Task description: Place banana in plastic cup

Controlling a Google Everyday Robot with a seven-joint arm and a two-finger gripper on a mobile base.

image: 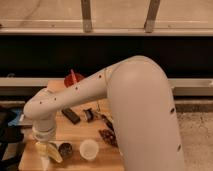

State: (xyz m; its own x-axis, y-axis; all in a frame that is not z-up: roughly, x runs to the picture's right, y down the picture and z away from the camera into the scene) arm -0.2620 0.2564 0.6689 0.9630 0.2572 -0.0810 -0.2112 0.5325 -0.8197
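Camera view: banana (53,152) near the bench's front-left corner, slanted, under the gripper (44,148).

Gripped at its upper end by the gripper, pale yellow tip pointing toward the front edge. Touching or just beside the shiny metal cup (65,149); white cup (89,149) farther right along the front edge. Dark block (70,115) mid-bench; red object (74,79) at the back edge.

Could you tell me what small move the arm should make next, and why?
Probably lift slightly: the gripper sits low at the wooden table's front left with the long pale yellow banana beside the shiny metal cup, and no light-blue plastic cup is identifiable.
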